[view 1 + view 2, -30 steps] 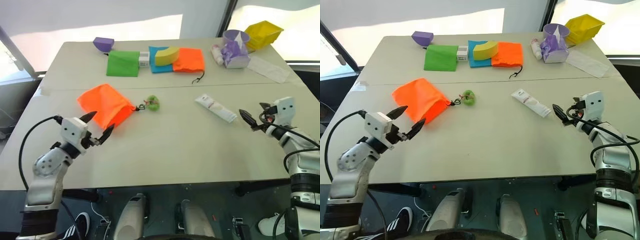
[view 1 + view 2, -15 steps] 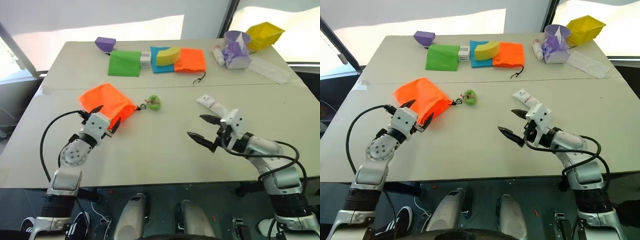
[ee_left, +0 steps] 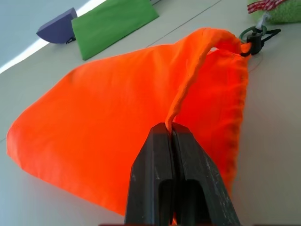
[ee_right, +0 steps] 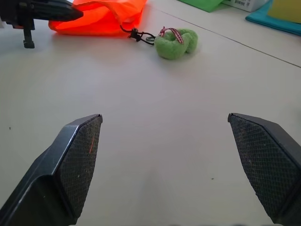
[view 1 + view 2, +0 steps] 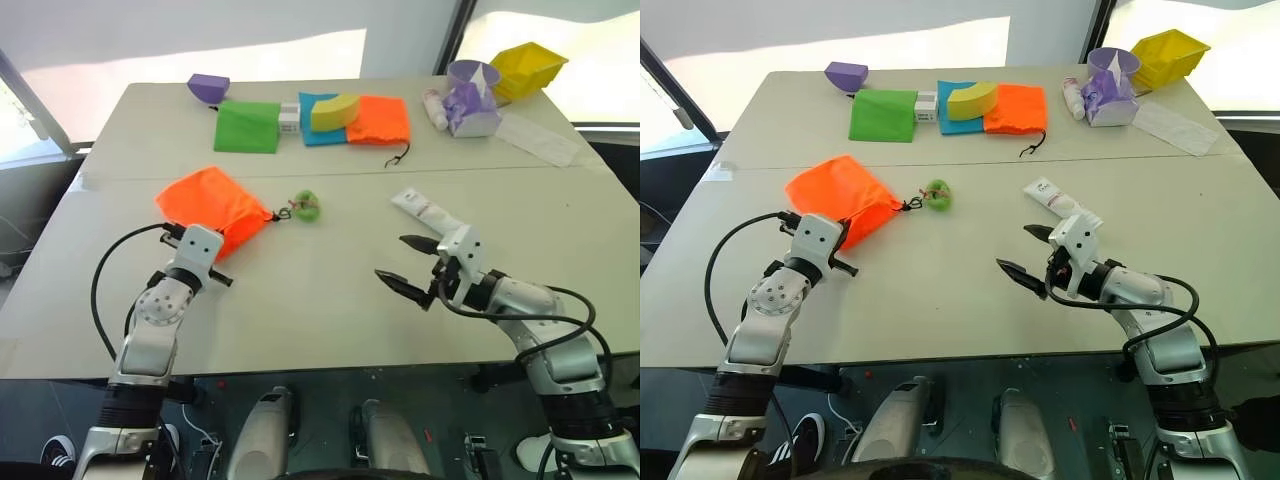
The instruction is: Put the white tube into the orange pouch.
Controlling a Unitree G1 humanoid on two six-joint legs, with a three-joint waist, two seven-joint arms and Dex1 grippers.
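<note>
The orange pouch (image 5: 205, 203) lies flat on the left half of the table, and its black cord runs to a fuzzy green ring (image 5: 306, 206). My left gripper (image 5: 224, 266) is shut on a fold of the pouch's near hem; the wrist view shows the fabric (image 3: 108, 122) pinched between the closed fingertips (image 3: 165, 141). The white tube (image 5: 424, 210) lies at right of centre. Just in front of the tube my right gripper (image 5: 394, 259) stands open and empty, pointing left across the table toward the green ring (image 4: 176, 42).
Along the far edge sit a purple half-round block, a green pouch (image 5: 247, 127), a yellow wedge (image 5: 335, 110) on blue cloth, a darker orange pouch (image 5: 380, 120), a white-and-pink bottle (image 5: 434, 108), a purple cup (image 5: 472, 95) and a yellow bin (image 5: 527, 66).
My left gripper reached the pouch's near edge and closed on the fabric. My right arm swung in from the table's right side to beside the tube, then held still.
</note>
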